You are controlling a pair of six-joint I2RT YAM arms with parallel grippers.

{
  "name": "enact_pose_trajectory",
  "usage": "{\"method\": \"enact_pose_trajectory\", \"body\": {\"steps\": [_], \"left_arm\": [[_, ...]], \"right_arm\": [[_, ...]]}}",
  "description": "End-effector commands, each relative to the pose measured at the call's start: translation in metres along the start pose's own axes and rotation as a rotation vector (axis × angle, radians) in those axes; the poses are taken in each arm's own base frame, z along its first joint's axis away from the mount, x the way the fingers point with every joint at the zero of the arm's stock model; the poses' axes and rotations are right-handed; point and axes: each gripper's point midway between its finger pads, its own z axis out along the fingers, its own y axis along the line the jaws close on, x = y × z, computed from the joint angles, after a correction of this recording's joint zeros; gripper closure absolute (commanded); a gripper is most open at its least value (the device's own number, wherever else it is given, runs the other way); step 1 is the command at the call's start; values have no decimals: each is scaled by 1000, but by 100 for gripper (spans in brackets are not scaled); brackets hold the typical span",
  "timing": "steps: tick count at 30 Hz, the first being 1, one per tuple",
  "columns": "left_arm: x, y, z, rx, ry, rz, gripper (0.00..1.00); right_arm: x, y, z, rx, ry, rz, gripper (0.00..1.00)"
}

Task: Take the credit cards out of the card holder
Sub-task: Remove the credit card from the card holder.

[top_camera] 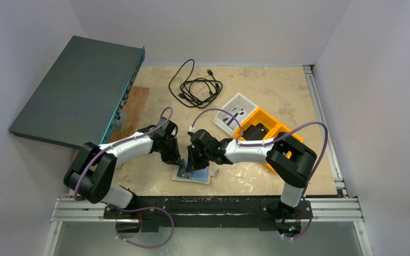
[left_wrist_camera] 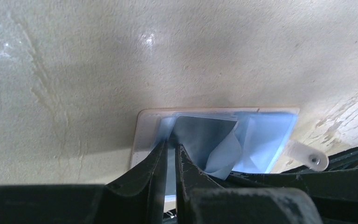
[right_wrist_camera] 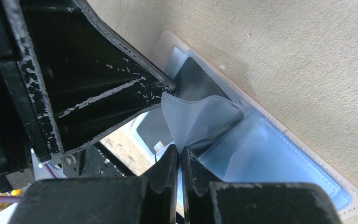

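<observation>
Close to the worktop's [top_camera: 277, 85] near edge, about midway along it, the card holder [top_camera: 196, 176] lies opened flat, blue-grey inside up, its closure tab [left_wrist_camera: 307, 156] sticking out at one side. The left gripper [left_wrist_camera: 171, 145] has its fingers almost together, pinching a thin layer at the edge of a pocket. Just beside it, the right gripper [right_wrist_camera: 181, 151] is clamped on a pale translucent pocket flap [right_wrist_camera: 193, 116], which stands lifted and curled. Whether a card is exposed I cannot tell. Farther back to the right sit an orange bin [top_camera: 259, 113] and a white tray [top_camera: 248, 102]. A black cable [top_camera: 198, 81] lies coiled near the far edge, and a dark grey box [top_camera: 75, 90] overhangs the far left corner.
</observation>
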Motion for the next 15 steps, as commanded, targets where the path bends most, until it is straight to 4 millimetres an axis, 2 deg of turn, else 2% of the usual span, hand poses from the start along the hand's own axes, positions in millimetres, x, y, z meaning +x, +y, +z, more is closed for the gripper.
{"method": "enact_pose_trajectory", "body": {"steps": [1, 6, 11, 15], "left_arm": [[-12, -19, -2, 27, -36, 23, 90], [-18, -13, -16, -63, -78, 78, 89], [-21, -11, -31, -72, -122, 88, 86], [-19, -13, -24, -64, -100, 88, 85]], "right_arm": [[-24, 38, -11, -135, -83, -16, 97], [-27, 36, -12, -122, -95, -8, 97], [-25, 30, -12, -121, -96, 10, 98], [-26, 29, -12, -126, -100, 15, 98]]}}
